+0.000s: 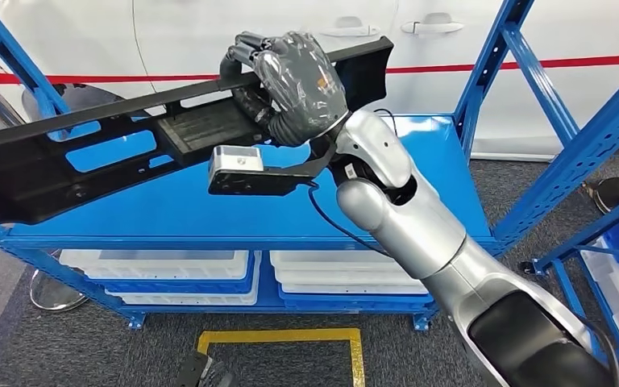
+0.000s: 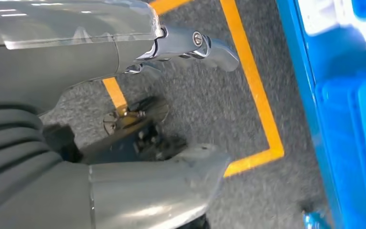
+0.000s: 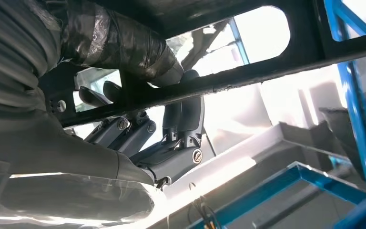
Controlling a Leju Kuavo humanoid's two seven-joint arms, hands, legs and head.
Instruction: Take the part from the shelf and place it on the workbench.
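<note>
The part (image 1: 89, 149) is a long black plastic panel with cut-out openings. It hangs tilted above the blue shelf (image 1: 234, 211), its far right end high and its left end low. My right hand (image 1: 294, 85) grips it nearer its right end, fingers wrapped over its top edge. In the right wrist view the thumb and fingers (image 3: 171, 138) clamp around a black bar of the part (image 3: 276, 67). My left hand (image 2: 124, 109) hangs over the grey floor, fingers apart, holding nothing.
The shelf's blue uprights (image 1: 496, 72) rise at right and left. White bins (image 1: 161, 270) sit on the lower level. A white car body with a red stripe (image 1: 532, 63) stands behind. Yellow floor tape (image 1: 290, 337) marks the carpet. Another blue rack (image 1: 612, 266) is at right.
</note>
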